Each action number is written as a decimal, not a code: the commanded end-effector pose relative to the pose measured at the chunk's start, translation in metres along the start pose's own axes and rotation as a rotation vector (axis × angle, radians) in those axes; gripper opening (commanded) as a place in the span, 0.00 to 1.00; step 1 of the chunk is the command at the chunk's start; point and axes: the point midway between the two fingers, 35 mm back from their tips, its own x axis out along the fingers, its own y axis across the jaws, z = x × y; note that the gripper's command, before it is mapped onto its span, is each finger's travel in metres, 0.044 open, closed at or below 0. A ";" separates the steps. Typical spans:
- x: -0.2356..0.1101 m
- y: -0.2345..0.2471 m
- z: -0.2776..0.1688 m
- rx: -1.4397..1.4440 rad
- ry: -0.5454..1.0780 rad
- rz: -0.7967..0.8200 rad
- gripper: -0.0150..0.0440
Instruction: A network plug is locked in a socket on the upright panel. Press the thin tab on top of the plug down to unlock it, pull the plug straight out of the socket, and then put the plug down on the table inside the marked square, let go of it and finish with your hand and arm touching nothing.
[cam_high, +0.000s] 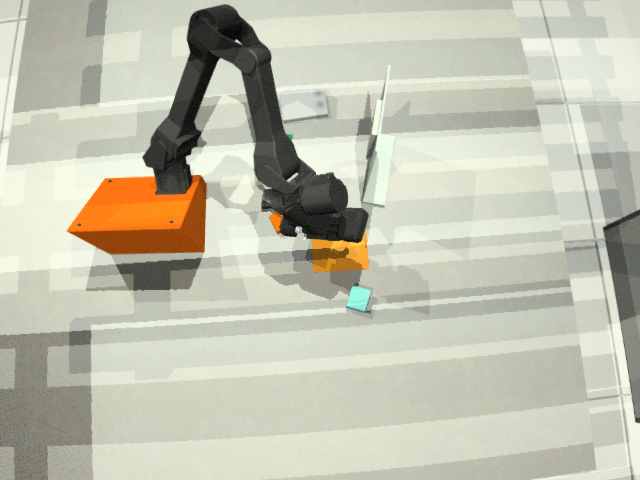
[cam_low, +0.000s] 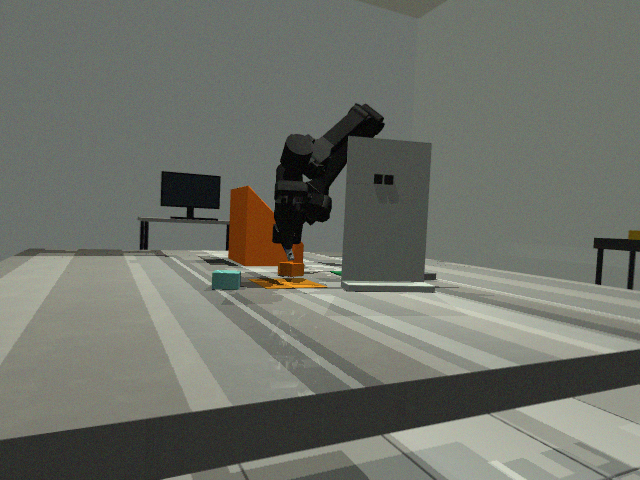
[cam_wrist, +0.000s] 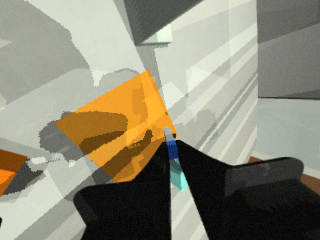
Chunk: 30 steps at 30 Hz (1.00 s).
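Observation:
My gripper (cam_wrist: 171, 145) (cam_low: 288, 253) is shut on the small blue plug (cam_wrist: 172, 150), whose grey tip sticks out past the fingertips. It hangs a little above the table, over the orange marked square (cam_high: 354, 263) (cam_low: 310, 284) (cam_wrist: 120, 120). In the top view the wrist hides the fingers and the plug. The grey upright panel (cam_high: 378, 155) (cam_low: 385, 227) stands just beyond the square, and its two dark sockets (cam_low: 383, 179) show empty.
A small orange block (cam_high: 275, 222) (cam_low: 291, 268) (cam_wrist: 9, 170) lies beside the square. A cyan block (cam_high: 358, 298) (cam_low: 225, 279) (cam_wrist: 179, 181) lies on its other side. The arm's orange base (cam_high: 139, 214) (cam_low: 250, 232) stands to the left. A green patch (cam_high: 289, 137) shows behind the arm.

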 end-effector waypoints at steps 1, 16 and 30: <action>0.006 0.005 -0.001 0.004 0.003 0.003 0.25; 0.026 0.020 0.000 0.005 0.003 0.003 0.25; 0.036 0.028 0.001 0.006 0.002 0.003 0.25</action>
